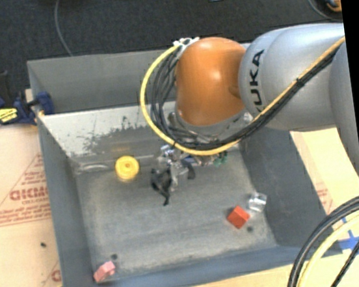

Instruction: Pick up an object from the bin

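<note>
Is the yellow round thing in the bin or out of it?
In. The small yellow round piece lies on the grey metal bin's floor, near its back wall.

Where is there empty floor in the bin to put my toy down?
Bare floor lies at the left, between the yellow disc, the pink block and the bin's wall, and along the front between the pink block and the red block. It is crowded at the back, under the arm.

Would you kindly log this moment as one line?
tool: middle of grey metal bin | nearest: yellow round disc, apart, view-left | red cube: lower right | pink block: lower-left corner
</note>
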Available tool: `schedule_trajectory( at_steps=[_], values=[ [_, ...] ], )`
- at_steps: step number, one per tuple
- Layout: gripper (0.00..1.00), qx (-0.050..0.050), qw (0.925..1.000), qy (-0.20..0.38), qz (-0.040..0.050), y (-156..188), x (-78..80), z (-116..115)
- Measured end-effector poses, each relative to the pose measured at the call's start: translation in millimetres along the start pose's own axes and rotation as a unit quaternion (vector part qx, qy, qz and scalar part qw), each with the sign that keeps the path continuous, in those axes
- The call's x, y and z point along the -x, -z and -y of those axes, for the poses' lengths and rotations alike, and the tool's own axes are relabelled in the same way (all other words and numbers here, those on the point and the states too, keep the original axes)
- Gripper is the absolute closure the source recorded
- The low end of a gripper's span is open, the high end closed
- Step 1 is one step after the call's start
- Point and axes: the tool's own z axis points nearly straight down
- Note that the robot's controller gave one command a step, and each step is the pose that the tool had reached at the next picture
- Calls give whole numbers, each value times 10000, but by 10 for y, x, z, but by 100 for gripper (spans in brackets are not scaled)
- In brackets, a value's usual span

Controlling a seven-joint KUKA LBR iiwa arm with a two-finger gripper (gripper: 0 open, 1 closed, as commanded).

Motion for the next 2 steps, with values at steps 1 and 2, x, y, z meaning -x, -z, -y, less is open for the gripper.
schedule_trajectory(
  at_steps=[1, 2],
  values=[
    [100, 1, 10000, -5, 0, 0, 0, -1],
    [100, -3, 10000, 15, 1, 857, 1, -7]
  ],
)
